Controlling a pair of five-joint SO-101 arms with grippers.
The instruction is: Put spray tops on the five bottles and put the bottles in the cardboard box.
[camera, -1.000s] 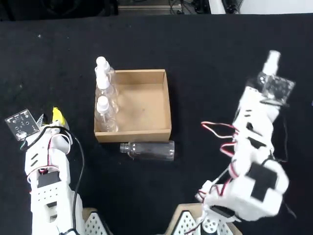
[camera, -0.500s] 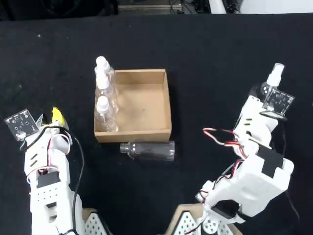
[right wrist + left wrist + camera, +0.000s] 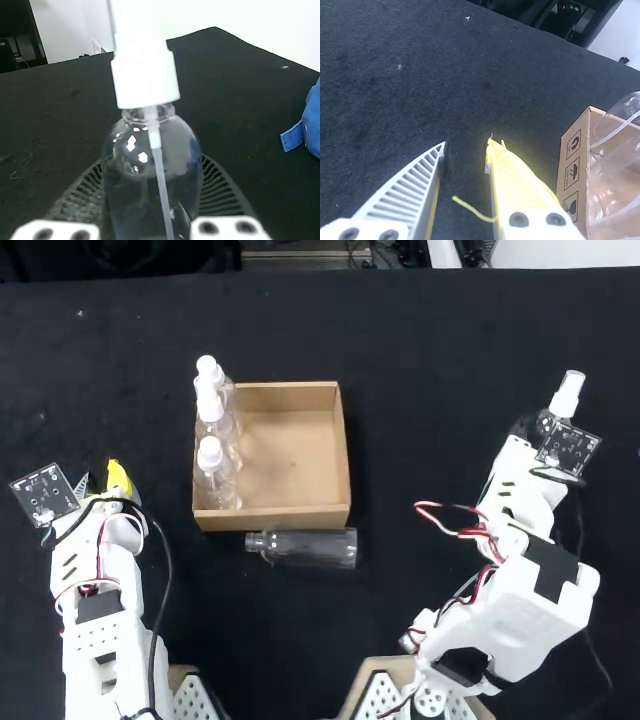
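The cardboard box (image 3: pixel 290 455) sits mid-table, with three clear bottles wearing white spray tops (image 3: pixel 212 440) upright along its left inner wall. A clear bottle without a top (image 3: pixel 302 547) lies on its side just in front of the box. At the far right, my right gripper (image 3: pixel 545 428) is shut on another clear bottle (image 3: pixel 150 170) whose white spray top (image 3: pixel 143 70) sits on its neck, tube hanging inside. My left gripper (image 3: pixel 466 152) rests open over bare cloth, left of the box corner (image 3: pixel 574 165).
Black cloth covers the table (image 3: pixel 430 360). A blue object (image 3: pixel 307 127) lies at the right edge, beyond the held bottle. The right arm's red and white cables (image 3: pixel 455 525) loop between the arm and the box. Dark equipment stands past the table's far edge.
The right arm has swung the held bottle a little rightward and toward the near side, then nearly settled. The left arm and the other bottles have stayed put.
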